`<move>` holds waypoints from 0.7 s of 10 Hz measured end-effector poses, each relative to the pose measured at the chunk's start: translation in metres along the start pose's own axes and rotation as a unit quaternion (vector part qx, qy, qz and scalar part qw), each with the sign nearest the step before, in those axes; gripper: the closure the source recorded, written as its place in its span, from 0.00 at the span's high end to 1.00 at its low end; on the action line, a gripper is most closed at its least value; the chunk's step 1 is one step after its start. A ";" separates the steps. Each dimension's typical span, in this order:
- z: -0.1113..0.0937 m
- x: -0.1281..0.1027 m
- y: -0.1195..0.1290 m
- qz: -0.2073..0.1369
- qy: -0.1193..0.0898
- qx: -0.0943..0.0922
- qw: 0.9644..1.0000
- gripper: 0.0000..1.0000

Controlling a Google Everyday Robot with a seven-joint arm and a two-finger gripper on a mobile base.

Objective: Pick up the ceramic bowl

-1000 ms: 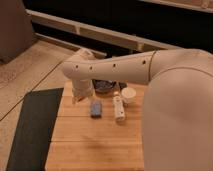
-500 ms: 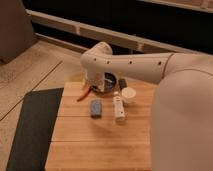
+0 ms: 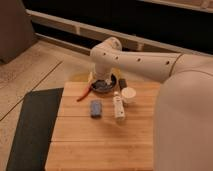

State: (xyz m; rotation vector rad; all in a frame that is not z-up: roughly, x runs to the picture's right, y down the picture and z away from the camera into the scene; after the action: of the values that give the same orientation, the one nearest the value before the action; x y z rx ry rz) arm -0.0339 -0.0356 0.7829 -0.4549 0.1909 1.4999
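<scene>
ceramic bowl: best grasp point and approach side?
Probably the rim, taken from straight above. The ceramic bowl sits upright, shallow and wide, so pinching its wall looks easier than spanning it. The red-orange stick lies at its left and the white cup at its right, so the near rim looks freest. The gripper is already over the bowl.

The ceramic bowl (image 3: 103,88) at frame centre is glossy grey-black. The gripper (image 3: 106,81) is just above it, under the cream-white arm (image 3: 145,62). The desk (image 3: 100,142) is pale wood with plank stripes. It carries a red-orange stick (image 3: 84,94), a white cup (image 3: 128,94) and a blue-grey block (image 3: 95,108). A black mat (image 3: 30,125) lies lower left.
</scene>
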 end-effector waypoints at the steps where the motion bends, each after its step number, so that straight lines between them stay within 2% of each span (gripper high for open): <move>1: 0.000 0.000 0.001 0.000 0.001 -0.001 1.000 0.65; 3: 0.001 0.000 -0.001 0.000 0.002 0.001 1.000 0.65; 5: 0.011 -0.019 -0.015 0.007 -0.003 0.018 1.000 0.65; 7: 0.031 -0.070 -0.052 0.004 -0.027 0.054 0.998 0.65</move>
State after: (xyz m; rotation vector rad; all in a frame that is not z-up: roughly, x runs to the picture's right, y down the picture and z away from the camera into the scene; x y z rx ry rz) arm 0.0075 -0.0870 0.8479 -0.3277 0.2308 1.4996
